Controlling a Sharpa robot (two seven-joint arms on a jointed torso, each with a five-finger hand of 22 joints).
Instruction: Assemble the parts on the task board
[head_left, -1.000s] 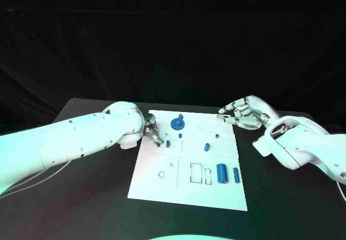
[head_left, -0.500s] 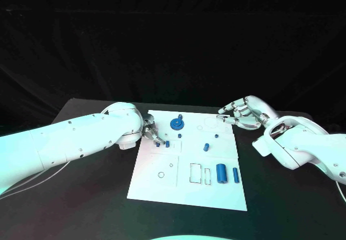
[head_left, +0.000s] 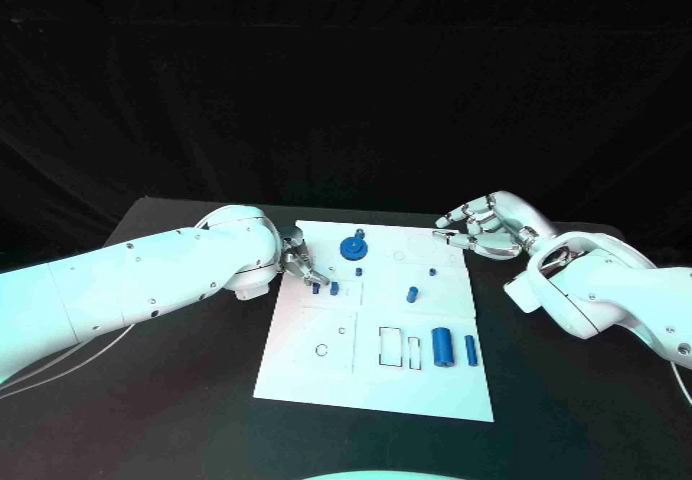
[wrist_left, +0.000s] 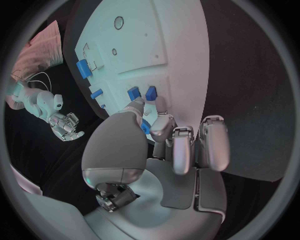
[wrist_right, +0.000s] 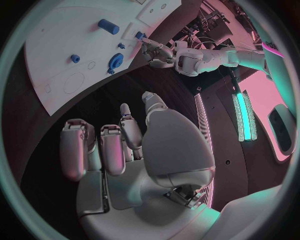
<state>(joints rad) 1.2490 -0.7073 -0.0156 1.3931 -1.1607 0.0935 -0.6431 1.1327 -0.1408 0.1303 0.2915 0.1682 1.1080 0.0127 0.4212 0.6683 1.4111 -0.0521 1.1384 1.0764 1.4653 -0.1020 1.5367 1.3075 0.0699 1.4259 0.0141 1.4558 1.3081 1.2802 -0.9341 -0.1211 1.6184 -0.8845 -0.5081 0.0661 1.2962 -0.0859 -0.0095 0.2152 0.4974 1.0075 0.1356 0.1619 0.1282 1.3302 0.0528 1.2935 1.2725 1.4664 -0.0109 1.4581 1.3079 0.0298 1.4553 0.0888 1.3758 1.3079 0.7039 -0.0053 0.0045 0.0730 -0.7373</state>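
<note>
The white task board (head_left: 325, 375) lies mid-table. My left hand (head_left: 299, 262) is at its left edge, fingertips down beside two small upright blue parts (head_left: 326, 288). In the left wrist view the round blue part on the board shows through the gap between thumb and finger, not held. A round blue part (head_left: 353, 247) stands at the far end of the board. My right hand (head_left: 483, 228) hovers over the far right corner, fingers apart and empty, as the right wrist view (wrist_right: 125, 150) also shows.
A short blue part (head_left: 413, 294) lies at mid-board. Two blue cylinders (head_left: 454, 348) lie near the right edge, beside outlined rectangular slots (head_left: 392, 344). Black table (head_left: 173, 400) surrounds the board on both sides.
The left arm has shifted slightly while its hand stays by the two small parts. The right hand has not moved.
</note>
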